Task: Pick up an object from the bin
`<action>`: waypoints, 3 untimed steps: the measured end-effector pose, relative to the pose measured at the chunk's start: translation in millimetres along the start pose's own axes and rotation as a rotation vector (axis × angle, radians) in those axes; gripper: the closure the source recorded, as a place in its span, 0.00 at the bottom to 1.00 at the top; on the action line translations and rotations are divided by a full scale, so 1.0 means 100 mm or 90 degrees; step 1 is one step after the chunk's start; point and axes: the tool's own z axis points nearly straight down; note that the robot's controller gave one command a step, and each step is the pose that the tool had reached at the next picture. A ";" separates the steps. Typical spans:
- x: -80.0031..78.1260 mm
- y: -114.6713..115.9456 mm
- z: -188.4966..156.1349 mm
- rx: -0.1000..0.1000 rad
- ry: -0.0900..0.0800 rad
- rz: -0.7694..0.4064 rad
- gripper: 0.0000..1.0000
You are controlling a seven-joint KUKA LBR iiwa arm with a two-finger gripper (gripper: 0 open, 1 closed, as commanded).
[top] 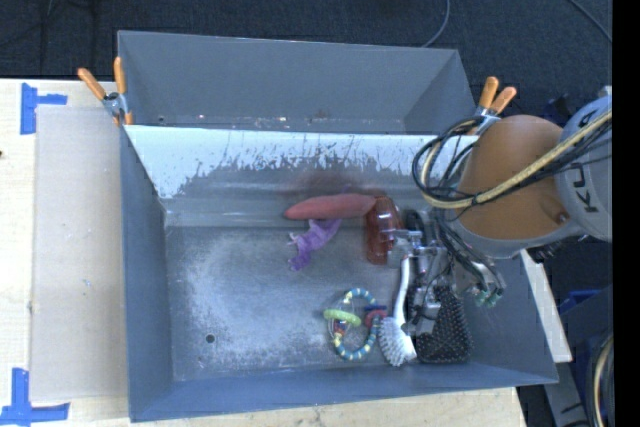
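My gripper [437, 273] hangs low at the right side of the bin, under the arm's orange cover. Directly beside it on the left lies a white brush [399, 319], its handle running up along the gripper and its bristled head near the front wall. A black mesh piece [446, 333] lies just below the gripper at the front right. A dark red translucent block [380, 228] sits just up and left of the gripper.
A pink-red elongated thing [329, 206] lies at the foot of the back wall. A purple toy [312, 243] is below it. A colourful beaded ring [351, 322] lies left of the brush head. The arm and its cables cover the bin's right rim.
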 end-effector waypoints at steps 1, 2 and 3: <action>-0.02 0.00 -0.04 0.001 -0.005 -0.001 0.00; -0.04 0.05 0.13 0.001 -0.008 -0.042 0.00; 0.01 0.32 0.62 0.001 -0.005 -0.137 0.00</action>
